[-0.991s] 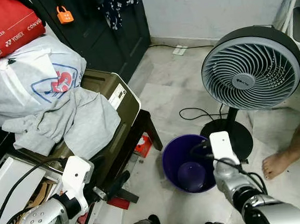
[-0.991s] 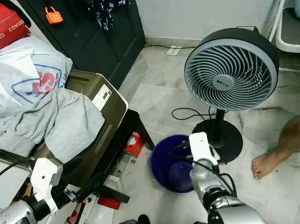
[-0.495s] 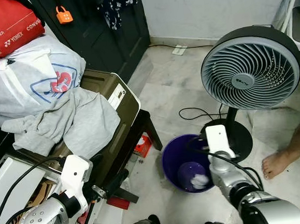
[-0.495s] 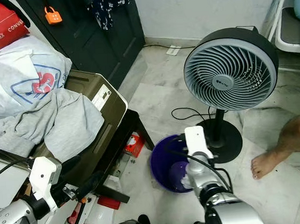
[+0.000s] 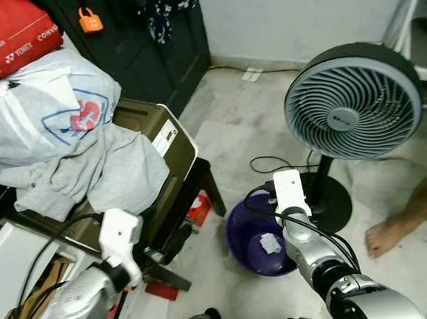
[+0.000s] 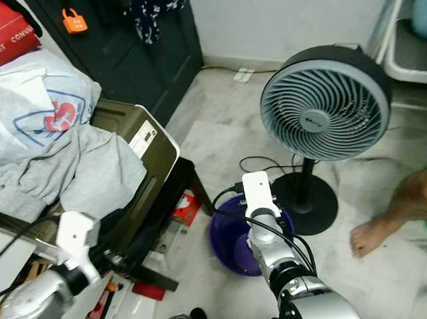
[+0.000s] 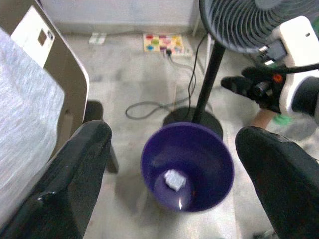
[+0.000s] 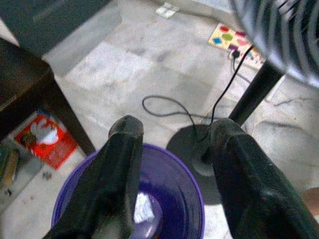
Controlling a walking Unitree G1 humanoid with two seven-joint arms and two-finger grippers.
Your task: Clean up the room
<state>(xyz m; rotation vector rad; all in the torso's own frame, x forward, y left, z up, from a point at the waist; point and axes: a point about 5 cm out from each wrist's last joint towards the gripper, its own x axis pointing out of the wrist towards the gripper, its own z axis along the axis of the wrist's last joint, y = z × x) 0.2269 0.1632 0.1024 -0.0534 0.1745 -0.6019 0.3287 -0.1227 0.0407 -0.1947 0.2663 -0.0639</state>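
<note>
Right gripper (image 8: 172, 164) released, hovering above purple bucket (image 5: 238, 235).
Crumpled white wad (image 7: 173, 179) now resting on bucket floor; long axis indiscernible.

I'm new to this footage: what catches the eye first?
A big grey fan stands on the marble floor, with a purple bin at its base holding a crumpled white scrap. The right tool hangs open above the bin. Left, a grey cloth drapes over a cluttered bench.
</note>
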